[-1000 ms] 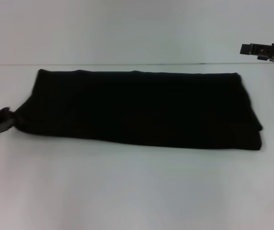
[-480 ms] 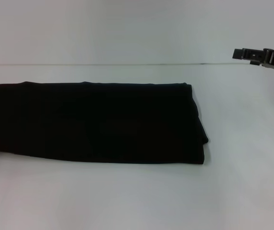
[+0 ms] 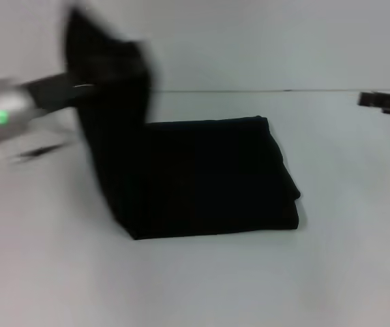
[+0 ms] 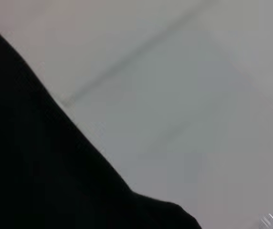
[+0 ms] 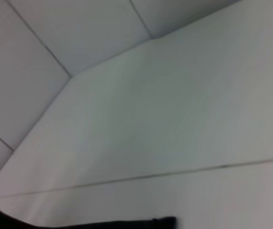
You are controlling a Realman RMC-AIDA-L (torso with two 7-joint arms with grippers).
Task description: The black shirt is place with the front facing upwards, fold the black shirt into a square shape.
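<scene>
The black shirt (image 3: 208, 177) lies on the white worktop (image 3: 249, 279), folded into a flat band. Its right part rests flat, with a neat folded edge on the right side. Its left end is lifted high up off the worktop and hangs down like a dark curtain. The left gripper (image 3: 79, 88) is up at that raised end, right against the cloth, at the tip of a silver arm (image 3: 4, 112) with a small green light on it. The arm and the lifted cloth are smeared, but the fingers are nearly shut and pinch the cloth. In the left wrist view the shirt (image 4: 41, 176) fills one dark corner, with plain white worktop (image 4: 198, 119) past it, and no fingers show there. The right gripper (image 3: 386, 102) hangs in the air far off on the right, well apart from the shirt, and it is cut off by the picture edge, so I cannot tell about its fingers. The right wrist view shows mostly the white worktop (image 5: 174, 119) and a thin dark strip of shirt (image 5: 127, 223) at the edge.
</scene>
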